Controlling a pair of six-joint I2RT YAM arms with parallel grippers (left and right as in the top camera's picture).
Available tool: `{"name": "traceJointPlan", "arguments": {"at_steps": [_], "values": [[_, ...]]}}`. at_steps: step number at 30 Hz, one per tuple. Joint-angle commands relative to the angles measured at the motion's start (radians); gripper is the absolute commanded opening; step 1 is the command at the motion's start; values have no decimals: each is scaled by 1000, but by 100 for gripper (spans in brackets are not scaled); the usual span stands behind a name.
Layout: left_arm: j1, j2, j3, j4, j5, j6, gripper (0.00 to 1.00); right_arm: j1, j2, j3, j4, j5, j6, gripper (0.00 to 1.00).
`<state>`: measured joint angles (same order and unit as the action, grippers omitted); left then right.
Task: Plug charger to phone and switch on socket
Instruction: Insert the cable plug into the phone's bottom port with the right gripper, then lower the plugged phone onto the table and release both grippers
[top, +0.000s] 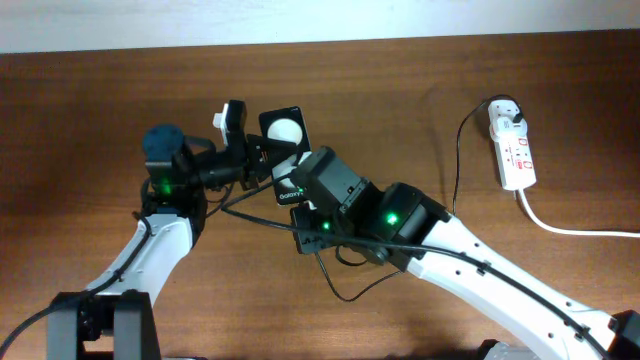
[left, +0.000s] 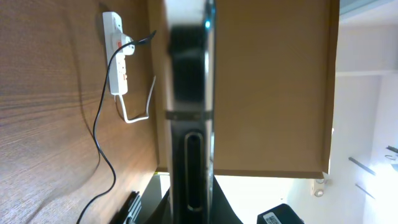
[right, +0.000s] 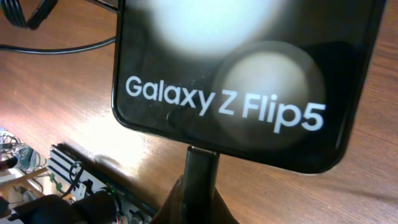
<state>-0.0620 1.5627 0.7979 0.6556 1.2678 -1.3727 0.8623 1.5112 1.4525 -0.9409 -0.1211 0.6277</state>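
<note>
The phone (top: 284, 130) is lifted off the table (top: 80, 100), a little left of centre in the overhead frame, with its larger white spot towards the top and its lettered end pointing down and right. In the right wrist view the lettering fills the upper frame, and the connector tip (right: 202, 165) of the charger (top: 455, 160) meets the phone's lower edge at the middle. Whether the tip is pushed fully home cannot be told from here.

The left gripper (top: 255, 150) reaches in from the left and appears pinched on the phone, which shows edge-on down the middle of the left wrist view. The right gripper (top: 300, 195) comes from the lower right, and its fingers seem pressed together on the connector just below the phone.

The black cable loops under the right arm and runs up to the socket (top: 514, 150) at the upper right of the overhead frame, well apart from the phone. Its far end appears seated in the strip's top outlet. The thick white cord (top: 570, 228) trails off to the right.

So the plugging step looks to be at, or very near, completion. The socket switch is left to press, and neither gripper is near it; the switch position is too small to read
</note>
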Motion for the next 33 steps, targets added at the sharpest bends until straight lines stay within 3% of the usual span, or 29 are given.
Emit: {"name": "traceJointPlan", "arguments": {"at_steps": [1, 3, 4, 10, 16, 18, 21, 23, 26, 29, 33], "values": [[-65, -11, 9, 6, 169, 21, 0, 0, -2, 18, 54, 27, -17, 29], [-64, -11, 9, 10, 165, 40, 0, 0, -25, 19, 6, 25, -18, 42], [-64, -11, 9, 9, 160, 61, 0, 0, -46, 19, -22, 25, -18, 62], [-108, -11, 9, 9, 48, 148, 0, 0, -276, 19, -205, 64, -21, 99], [-258, -11, 11, -34, -274, 275, 0, 0, -411, 19, -382, 189, -21, 99], [-285, -11, 52, -208, -362, 388, 0, 0, -403, 19, -384, 190, -20, 99], [-314, 25, 235, -610, -486, 655, 0, 0, -366, 19, -384, 190, -20, 99], [-335, 130, 388, -763, -491, 747, 0, 0, -338, 19, -384, 190, -20, 99], [-362, 310, 535, -849, -459, 822, 0, 0, -285, 19, -384, 190, -21, 99], [-364, 433, 549, -852, -449, 822, 0, 0, -219, 19, -383, 189, -20, 99], [-364, 459, 549, -852, -456, 822, 0, 0, -125, 19, -384, 190, -20, 99]]}}
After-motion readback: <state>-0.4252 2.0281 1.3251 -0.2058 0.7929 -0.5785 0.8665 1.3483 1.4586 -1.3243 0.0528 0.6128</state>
